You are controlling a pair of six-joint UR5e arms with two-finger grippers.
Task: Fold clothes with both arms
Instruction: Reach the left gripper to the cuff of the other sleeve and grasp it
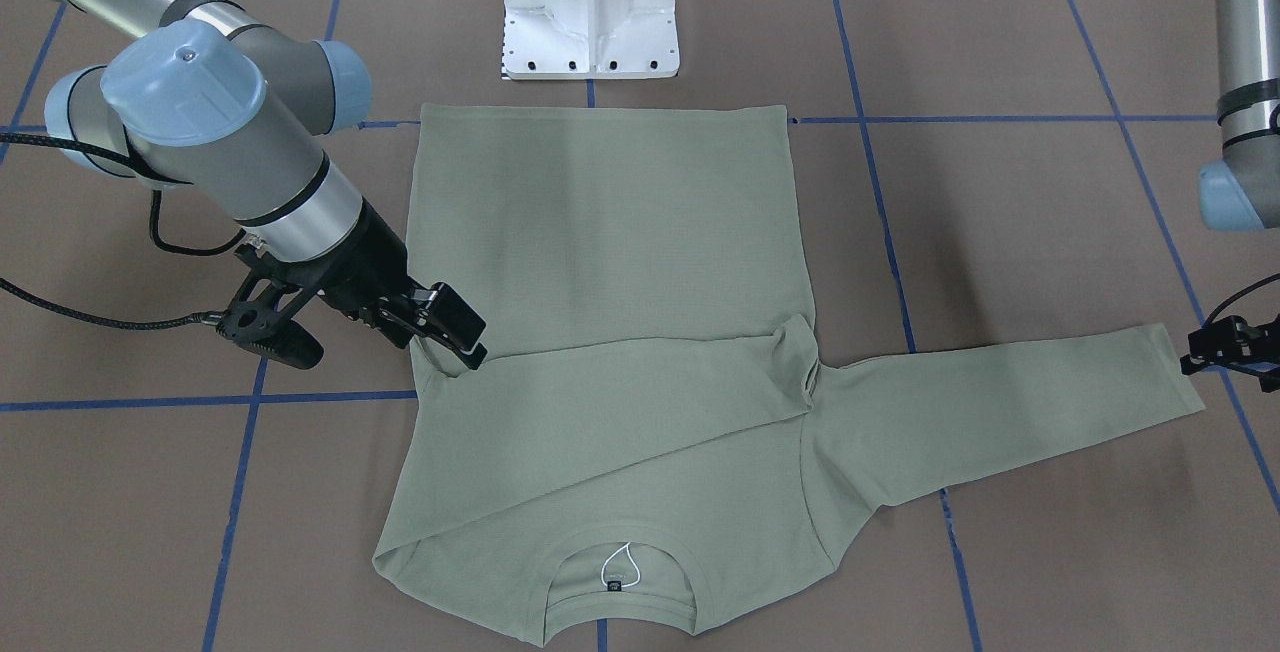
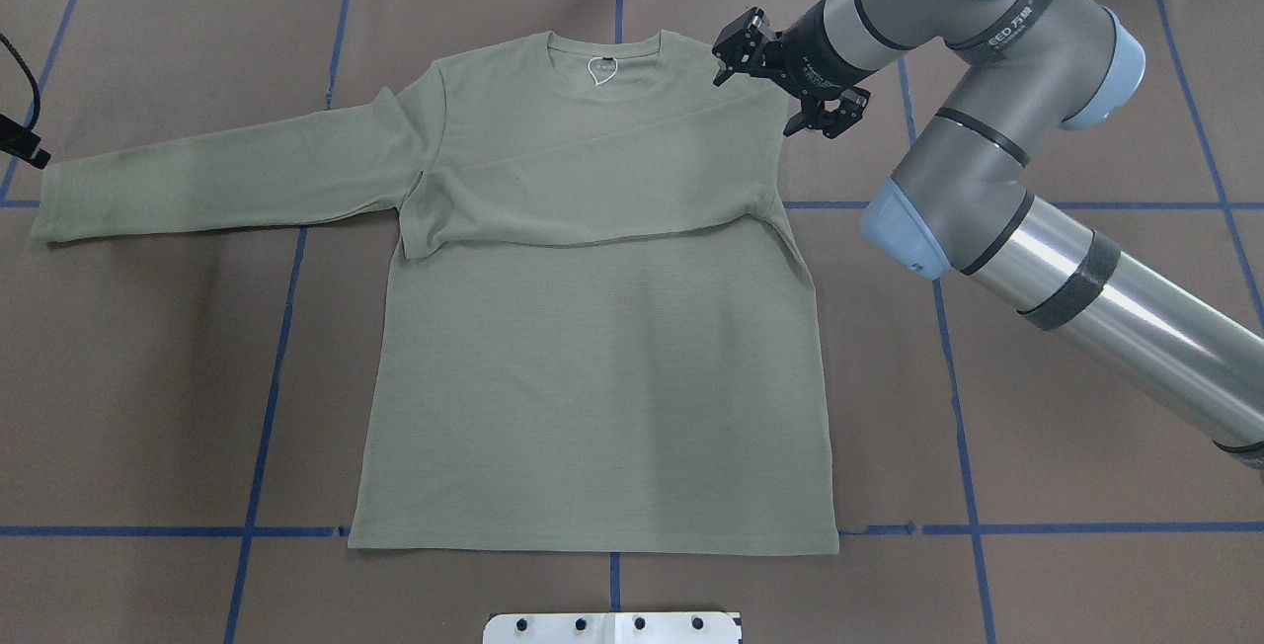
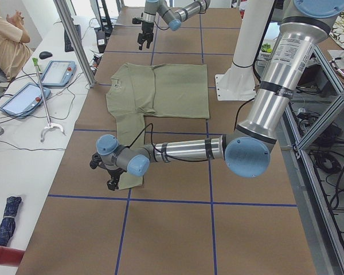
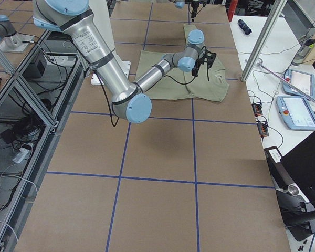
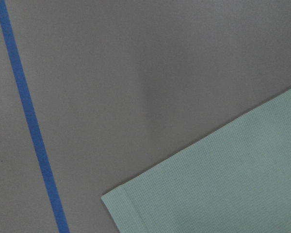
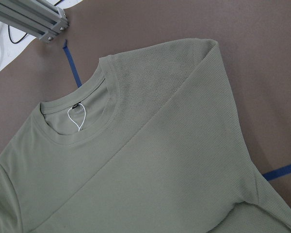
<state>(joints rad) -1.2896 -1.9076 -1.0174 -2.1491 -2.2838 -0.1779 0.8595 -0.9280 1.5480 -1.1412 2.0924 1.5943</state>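
sage-green shirt [image 2: 592, 377] flat on brown table [image 2: 148, 377]

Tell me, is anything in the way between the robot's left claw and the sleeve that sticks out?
No, nothing visible. The left gripper hangs right beside the cuff of the outstretched sleeve, and its wrist camera shows only bare table and a strip of blue tape next to that cuff.
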